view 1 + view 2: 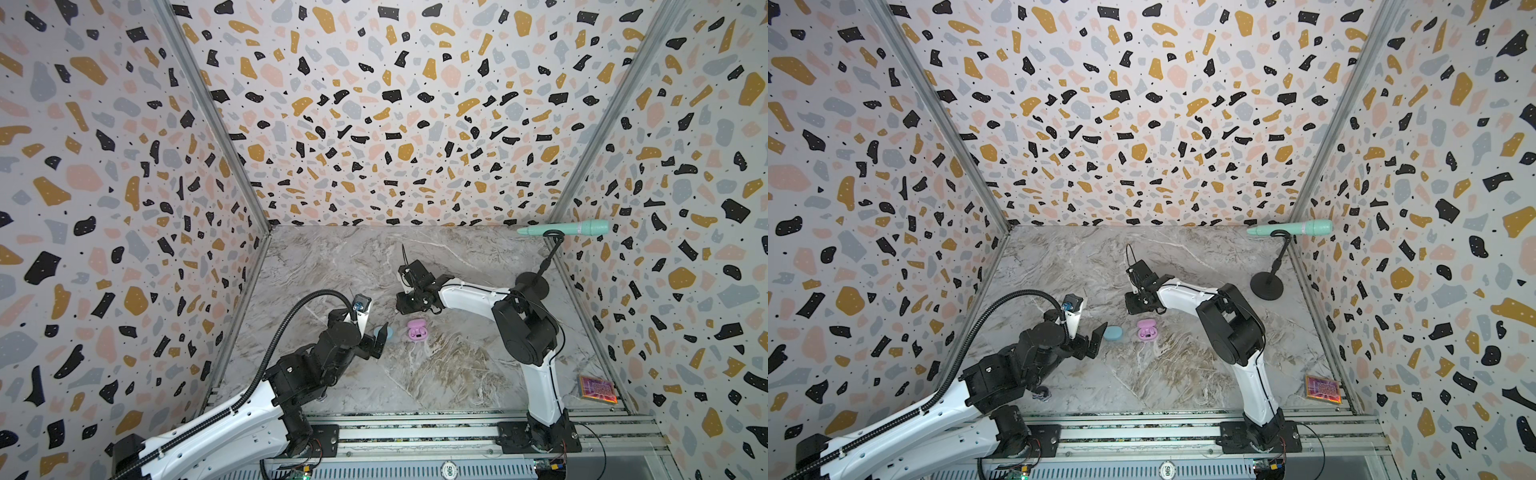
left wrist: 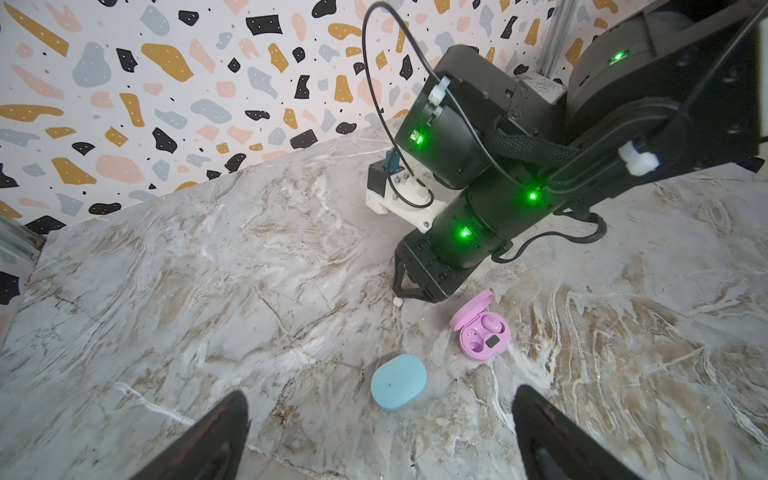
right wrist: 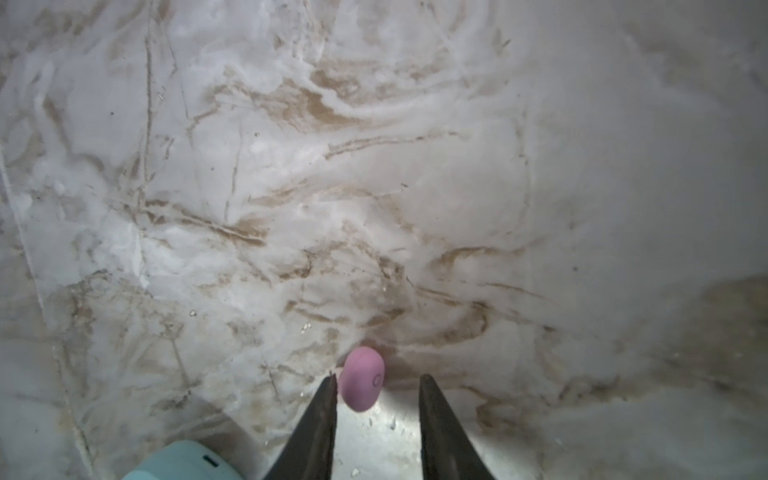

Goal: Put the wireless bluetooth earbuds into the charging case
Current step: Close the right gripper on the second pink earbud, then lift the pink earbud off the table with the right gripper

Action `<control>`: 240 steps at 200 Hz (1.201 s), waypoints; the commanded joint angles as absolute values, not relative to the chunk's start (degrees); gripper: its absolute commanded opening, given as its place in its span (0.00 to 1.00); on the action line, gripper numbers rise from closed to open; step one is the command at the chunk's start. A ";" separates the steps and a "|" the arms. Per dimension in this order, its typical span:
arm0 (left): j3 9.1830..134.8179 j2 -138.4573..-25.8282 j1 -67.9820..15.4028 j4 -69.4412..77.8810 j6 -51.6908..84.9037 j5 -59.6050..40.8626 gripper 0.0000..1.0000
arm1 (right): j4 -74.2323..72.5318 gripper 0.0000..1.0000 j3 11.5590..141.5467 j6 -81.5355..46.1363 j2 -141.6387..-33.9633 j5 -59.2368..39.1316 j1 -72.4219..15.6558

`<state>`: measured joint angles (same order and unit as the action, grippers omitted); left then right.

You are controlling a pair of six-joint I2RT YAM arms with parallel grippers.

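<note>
The left gripper (image 2: 379, 395) hangs released, jaws wide, over the closed blue case (image 2: 398, 381). At that case's 3 o'clock in both top views sits the open pink case (image 2: 478, 347), with a seated pink earbud (image 2: 493, 322) inside. Farther, at the blue case's 1 o'clock, the right gripper (image 3: 377, 379) straddles a loose pink earbud (image 3: 360, 383) on the marble table (image 2: 208, 291), one finger touching, not yet clamped.

Two arms, same build: white shell links, black joint housings. Left arm (image 1: 232, 419): ribbed black hose (image 1: 286, 320) running along it, white camera mount (image 1: 365, 322) with a blue plug. Right arm (image 1: 465, 297): thin black cable (image 2: 364, 45) looped at the wrist, braided sleeve (image 2: 528, 147), white clips, green lights (image 2: 532, 195) on the black joints. Left gripper (image 2: 378, 392) and right gripper (image 3: 377, 377): black fingers (image 3: 316, 428) tapering to points. Black base plates (image 1: 511, 436), bolted down.
</note>
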<state>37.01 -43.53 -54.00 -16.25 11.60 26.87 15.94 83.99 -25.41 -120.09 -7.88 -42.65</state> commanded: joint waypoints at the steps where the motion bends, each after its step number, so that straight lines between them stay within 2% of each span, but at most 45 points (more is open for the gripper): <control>1: 36.46 -43.59 -53.68 -14.57 11.51 26.43 1.00 | 16.72 0.34 85.52 -25.36 -119.71 -8.29 -42.54; 240: 36.54 -44.11 -53.65 -14.45 11.54 24.69 1.00 | 16.46 0.25 88.18 -26.09 -123.31 -9.24 -43.42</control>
<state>37.01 -44.12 -54.00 -16.23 11.60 25.34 15.81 86.54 -25.65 -122.61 -8.64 -43.11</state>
